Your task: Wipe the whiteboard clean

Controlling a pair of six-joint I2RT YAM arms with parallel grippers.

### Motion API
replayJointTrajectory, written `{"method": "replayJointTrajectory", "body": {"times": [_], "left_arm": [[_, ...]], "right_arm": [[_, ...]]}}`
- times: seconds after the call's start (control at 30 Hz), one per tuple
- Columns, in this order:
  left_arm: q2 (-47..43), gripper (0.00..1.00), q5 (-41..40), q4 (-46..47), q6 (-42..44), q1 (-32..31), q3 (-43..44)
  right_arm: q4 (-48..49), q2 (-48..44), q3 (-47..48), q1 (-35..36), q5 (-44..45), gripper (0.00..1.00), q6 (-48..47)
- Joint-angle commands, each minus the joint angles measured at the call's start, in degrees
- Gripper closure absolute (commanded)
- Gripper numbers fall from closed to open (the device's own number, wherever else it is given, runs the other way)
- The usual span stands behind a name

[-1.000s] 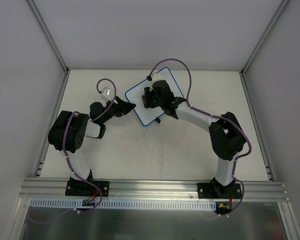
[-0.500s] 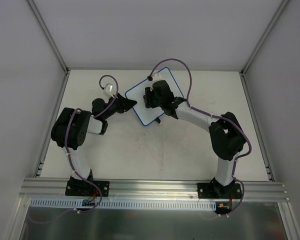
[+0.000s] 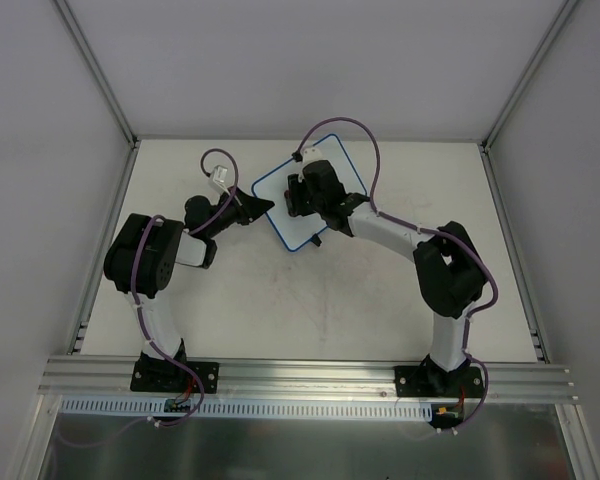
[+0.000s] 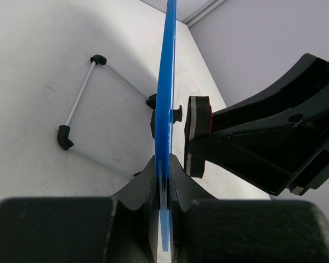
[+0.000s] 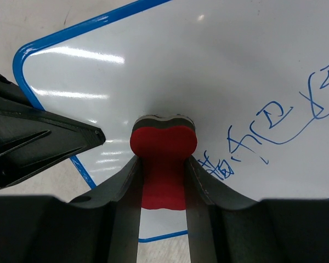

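Note:
The whiteboard [image 3: 290, 230], white with a blue rim, stands tilted at the back of the table. My left gripper [image 3: 267, 207] is shut on its left edge. In the left wrist view the rim [image 4: 165, 82] runs edge-on into that gripper [image 4: 164, 178]. My right gripper [image 5: 163, 160] is shut on the red eraser [image 5: 163, 143] and holds it at the board's face [image 5: 208, 66], left of blue writing [image 5: 279, 123]. From the left wrist the eraser [image 4: 199, 129] shows a narrow gap to the board. From above the right gripper [image 3: 298, 195] hides the board's middle.
The board's wire stand [image 4: 79, 101] with black feet rests on the table behind it. The left gripper's tip [image 5: 49, 137] lies close to the eraser's left. Aluminium posts and grey walls [image 3: 100, 90] enclose the table on three sides.
My left gripper moved right to the board's left edge and closed on the rim. The right gripper and eraser stayed almost where they were.

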Motion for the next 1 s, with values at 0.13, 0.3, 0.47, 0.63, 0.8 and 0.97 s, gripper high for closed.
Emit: {"method": "replayJointTrajectory", "body": {"times": [0.13, 0.3, 0.47, 0.63, 0.8, 0.97], "left_arm": [[-1.93, 1.00, -2.59, 20.98, 2.31, -0.02, -3.02], [-2.20, 1.00, -3.03, 20.98, 2.48, -0.02, -3.82], [-2.55, 1.00, -2.59, 20.98, 2.66, -0.02, -4.26], [-2.55, 1.00, -2.16, 20.98, 2.57, 0.07, -4.35], [-2.55, 1.00, -2.16, 20.98, 2.31, 0.24, -4.44], [-2.47, 1.00, -1.80, 20.98, 2.22, 0.15, -4.35]], "right_arm": [[-0.08, 2.45, 4.17, 0.05, -2.01, 1.00, 2.01], [-2.89, 4.65, 5.76, -0.30, -0.33, 1.00, 4.46], [-3.16, 5.53, 3.39, -2.49, -0.68, 1.00, 10.08], [-2.28, 5.27, -2.50, -8.02, -1.47, 1.00, 18.96], [-1.57, 5.18, -7.33, -11.11, -0.69, 1.00, 25.11], [-1.66, 4.48, -7.43, -10.50, 0.98, 1.00, 24.42]]}}
